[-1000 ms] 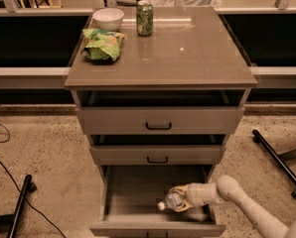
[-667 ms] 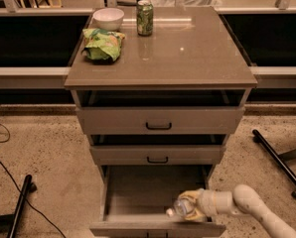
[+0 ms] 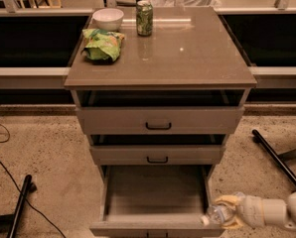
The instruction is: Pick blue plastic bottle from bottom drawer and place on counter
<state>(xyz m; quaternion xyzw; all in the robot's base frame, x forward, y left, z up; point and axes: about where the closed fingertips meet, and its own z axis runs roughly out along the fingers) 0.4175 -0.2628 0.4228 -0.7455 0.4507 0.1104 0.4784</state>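
A: Where is the end effector (image 3: 226,213)?

B: Low at the right edge of the view, just beside the front right corner of the bottom drawer (image 3: 104,197). Its pale yellowish fingers (image 3: 228,201) are clamped above and below the blue plastic bottle (image 3: 216,214).

A: And how does the bottle lie?

B: On its side, white cap pointing left toward the drawer's corner. Whether the cap touches the drawer cannot be told. The body looks clear, and no writing on it can be read.

A: The drawer itself?

B: Pulled well out, its grey floor showing. Above it sit the middle drawer (image 3: 157,152) and the top drawer (image 3: 158,119), each with a black handle.

A: What is on the table (image 3: 187,58)?

B: A green can (image 3: 144,18) stands upright at the back. A white bowl (image 3: 107,19) is to its left, and a crumpled green bag (image 3: 103,44) lies just in front of the bowl. The can's print is too small to read, and so is the bag's.
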